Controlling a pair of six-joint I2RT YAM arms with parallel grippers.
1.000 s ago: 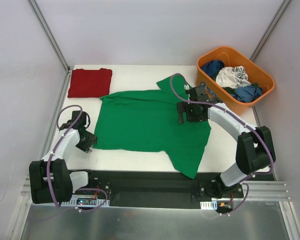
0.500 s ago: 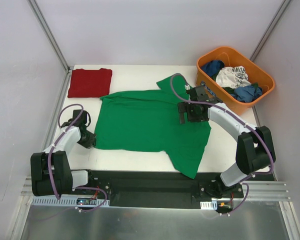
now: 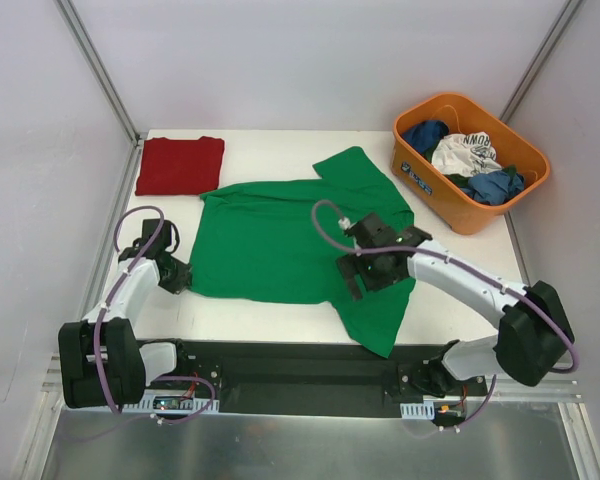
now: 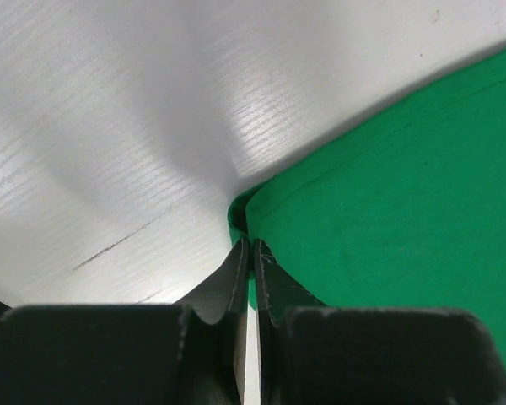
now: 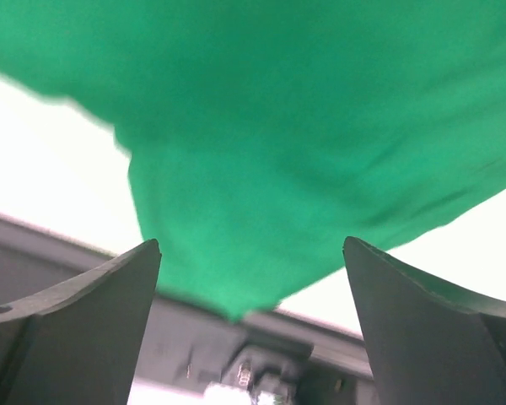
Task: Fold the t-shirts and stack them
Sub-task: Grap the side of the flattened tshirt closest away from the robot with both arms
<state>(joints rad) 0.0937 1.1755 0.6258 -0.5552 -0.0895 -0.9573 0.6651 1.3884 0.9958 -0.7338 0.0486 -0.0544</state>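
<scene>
Green t-shirt [image 3: 280, 245] lies spread flat across the middle of the table [image 3: 280, 140] in our overhead view. The dark red t-shirt [image 3: 179, 165] is folded at the far left corner, just beside the green one's hem. The left gripper [image 3: 178, 277] sits at its near left corner, and the right gripper [image 3: 365, 272] hangs over its near right part. From the left wrist we see the left gripper [image 4: 250, 245] clamped on the corner of the green t-shirt [image 4: 388, 219]. From the right wrist we see the right gripper [image 5: 251, 243] with jaws spread wide above the green fabric [image 5: 320, 110].
</scene>
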